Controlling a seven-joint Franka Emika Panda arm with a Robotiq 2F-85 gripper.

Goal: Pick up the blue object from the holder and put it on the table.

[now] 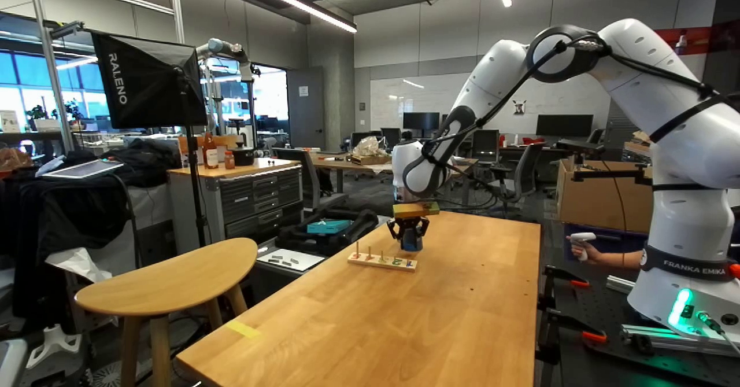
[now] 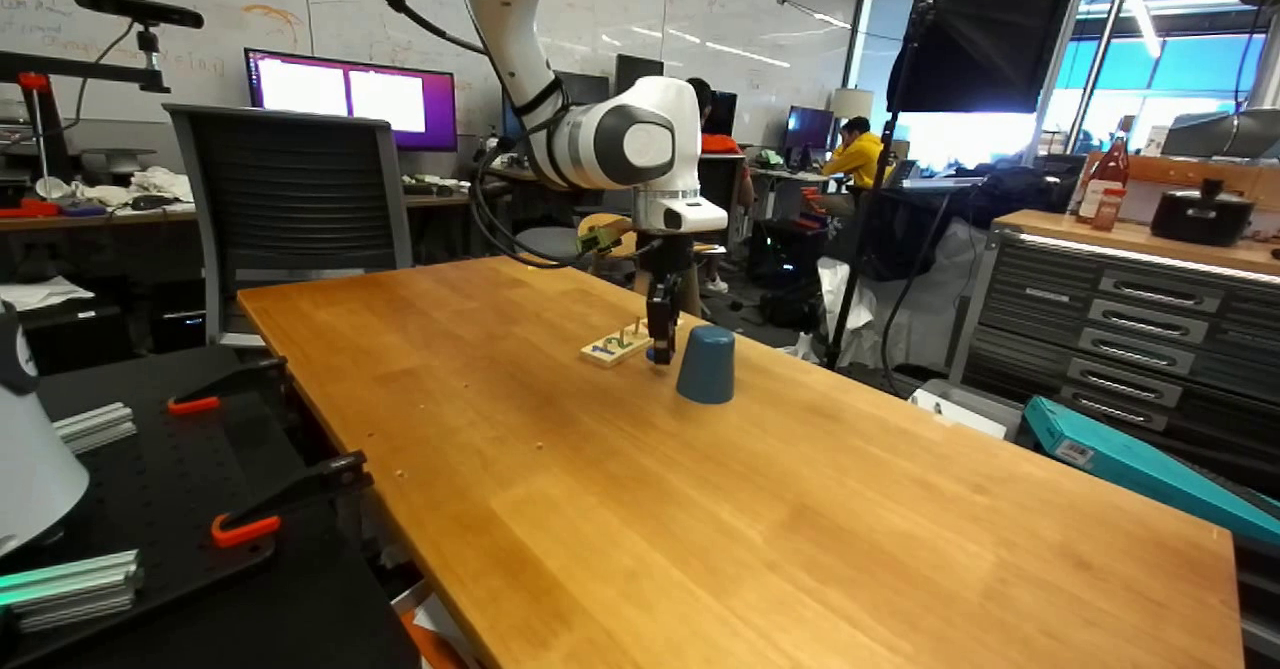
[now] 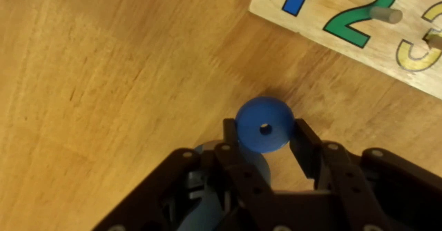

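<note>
A small round blue disc with a hole through its middle, the blue object, sits between my fingertips in the wrist view. My gripper is shut on its sides. It also shows as a sliver of blue by the fingertips in an exterior view, low over the table; I cannot tell whether it touches the wood. The holder, a pale wooden board with thin pegs and coloured numbers, lies beside it, and peg 1 is partly cut off. In an exterior view my gripper is just behind the holder.
An upturned blue-grey cup stands close beside my gripper; it shows partly behind the fingers in the wrist view. A rounded wooden table stands apart. A teal box is beyond the table edge. Clamps line the robot's side.
</note>
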